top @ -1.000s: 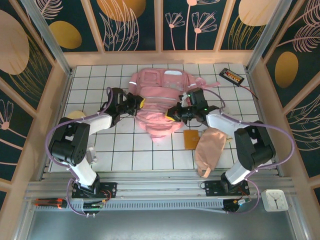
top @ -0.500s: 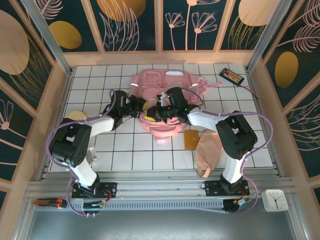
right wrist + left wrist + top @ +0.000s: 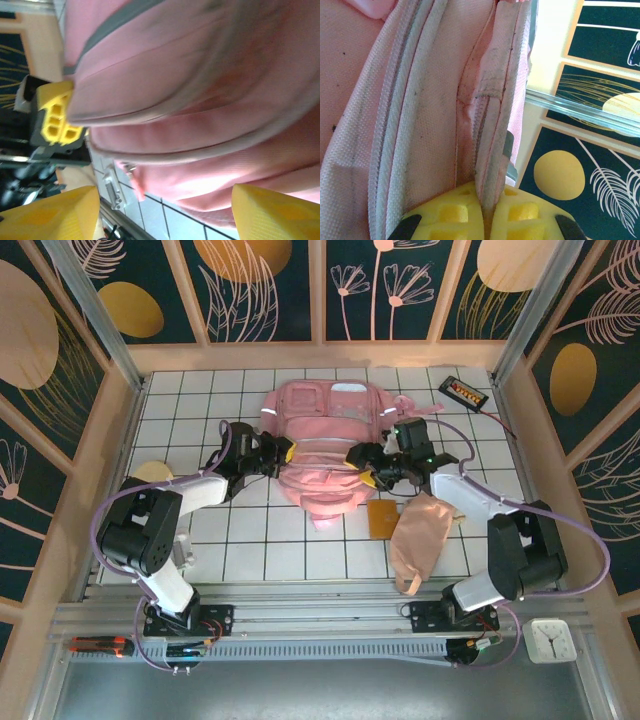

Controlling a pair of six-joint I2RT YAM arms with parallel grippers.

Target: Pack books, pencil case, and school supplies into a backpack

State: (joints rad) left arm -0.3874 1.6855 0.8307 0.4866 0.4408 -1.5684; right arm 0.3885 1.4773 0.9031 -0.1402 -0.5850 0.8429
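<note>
The pink backpack lies flat mid-table. My left gripper is shut on its left zipper edge; in the left wrist view the yellow fingers pinch the seam of the backpack. My right gripper stands open at the backpack's right side, its fingertips wide apart with nothing between them and the backpack just ahead. The peach pencil case lies front right, with the orange square pad beside it. The books are hidden.
A black gadget lies at the back right and a pale yellow disc at the left by my left arm. A white clock sits off the table's front right. Wooden walls ring the tiled surface.
My right gripper reached left over the backpack, then drew back to its right side and opened. The left gripper kept its hold on the zipper edge.
</note>
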